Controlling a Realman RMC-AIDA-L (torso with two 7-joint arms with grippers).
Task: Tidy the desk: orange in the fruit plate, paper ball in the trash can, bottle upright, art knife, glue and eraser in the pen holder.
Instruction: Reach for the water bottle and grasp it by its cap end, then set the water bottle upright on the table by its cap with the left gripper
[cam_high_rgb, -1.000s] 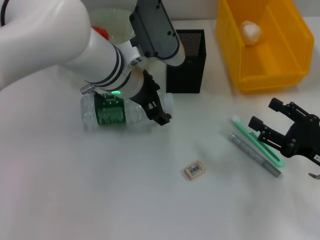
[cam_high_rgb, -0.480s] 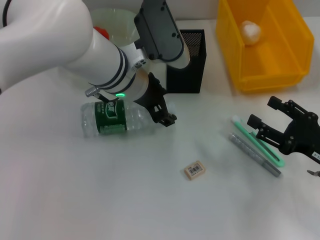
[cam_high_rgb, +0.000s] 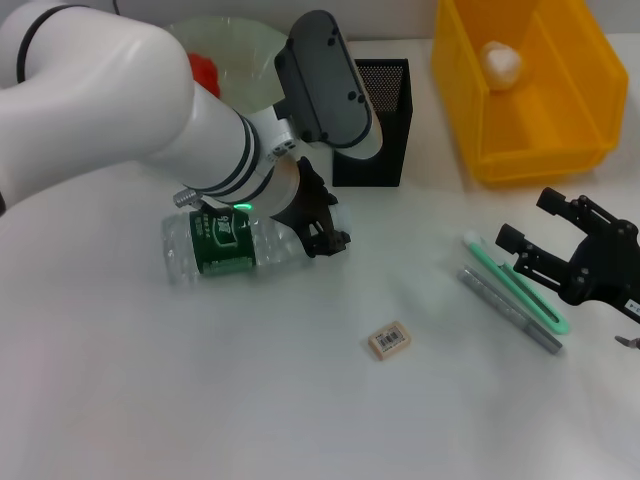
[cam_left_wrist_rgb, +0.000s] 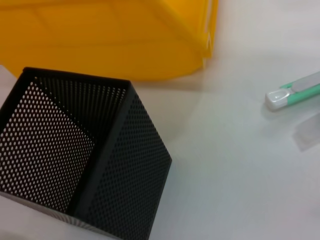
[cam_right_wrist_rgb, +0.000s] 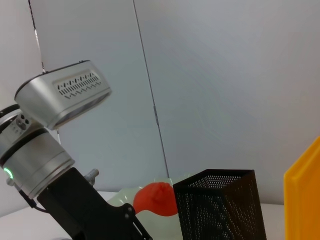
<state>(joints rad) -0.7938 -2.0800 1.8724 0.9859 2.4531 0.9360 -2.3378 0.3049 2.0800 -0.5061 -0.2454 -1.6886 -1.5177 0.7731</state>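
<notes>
The bottle (cam_high_rgb: 225, 245) lies on its side at the left. My left gripper (cam_high_rgb: 325, 232) is closing around its cap end, and the cap is hidden. The orange (cam_high_rgb: 203, 68) sits in the fruit plate (cam_high_rgb: 235, 40); it also shows in the right wrist view (cam_right_wrist_rgb: 157, 197). The paper ball (cam_high_rgb: 500, 62) lies in the trash can (cam_high_rgb: 560, 150). The pen holder (cam_high_rgb: 375, 125) stands upright, and it also shows in the left wrist view (cam_left_wrist_rgb: 75, 160). The eraser (cam_high_rgb: 389, 340) lies in the middle. My right gripper (cam_high_rgb: 527, 223) is open beside the green art knife (cam_high_rgb: 515, 285) and the grey glue stick (cam_high_rgb: 505, 305).
My left arm's big white forearm (cam_high_rgb: 120, 110) covers the back left of the desk and part of the fruit plate. The left wrist view shows the trash can wall (cam_left_wrist_rgb: 125, 35) and the art knife's tip (cam_left_wrist_rgb: 292, 92). The desk's front half holds the eraser, the art knife and the glue stick.
My left arm has swung and its gripper has slid a little toward the front. The bottle has shifted with it. More of the orange and fruit plate shows. The right gripper has barely moved.
</notes>
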